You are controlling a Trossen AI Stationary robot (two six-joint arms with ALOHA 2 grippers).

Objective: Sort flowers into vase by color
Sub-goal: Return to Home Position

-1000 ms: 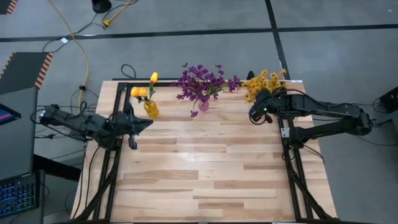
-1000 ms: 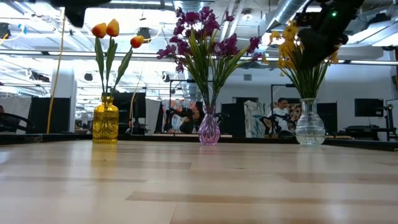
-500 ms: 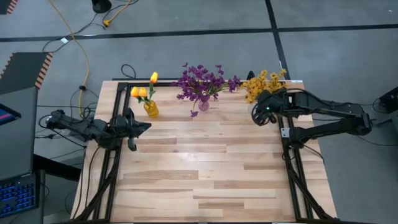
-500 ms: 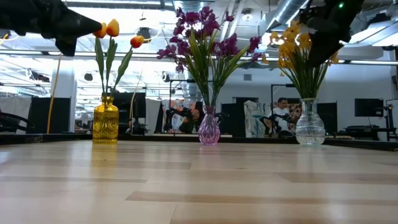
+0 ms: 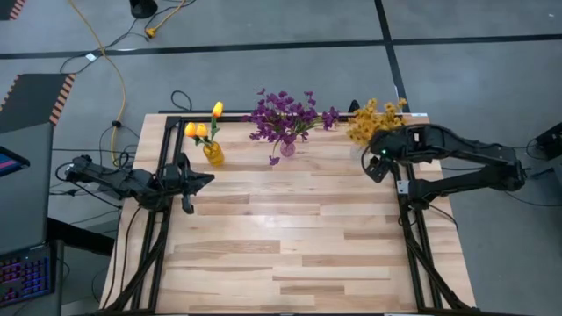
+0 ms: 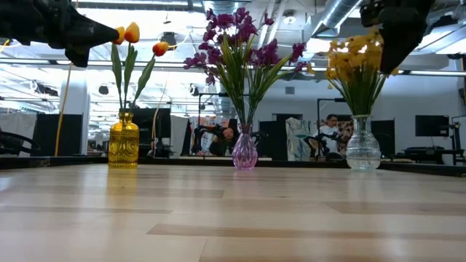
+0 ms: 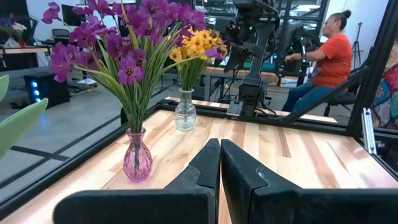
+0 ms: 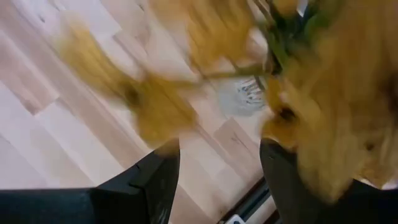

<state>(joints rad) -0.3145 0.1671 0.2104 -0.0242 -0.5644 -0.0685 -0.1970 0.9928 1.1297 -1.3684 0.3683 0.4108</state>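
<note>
Right gripper (image 8: 219, 149) still close to yellow blossoms (image 6: 355, 62), fingers apart, nothing held; sprigs now stand free in clear vase (image 6: 362, 148). Left gripper (image 7: 220, 146) pulled back to left table edge, fingers together, empty. Purple flowers (image 6: 237, 36) in pink vase (image 6: 245, 151), tulips (image 6: 127, 35) in yellow vase (image 6: 123, 142). Judged: sorting complete, only homing remains

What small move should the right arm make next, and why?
Probably lift the right pincer up and back, clear of the yellow flowers. It hangs open and empty close beside them, they stand in the clear vase, and the tulips and purple flowers stand sorted too. The left pincer is shut at the left edge of the table.
</note>
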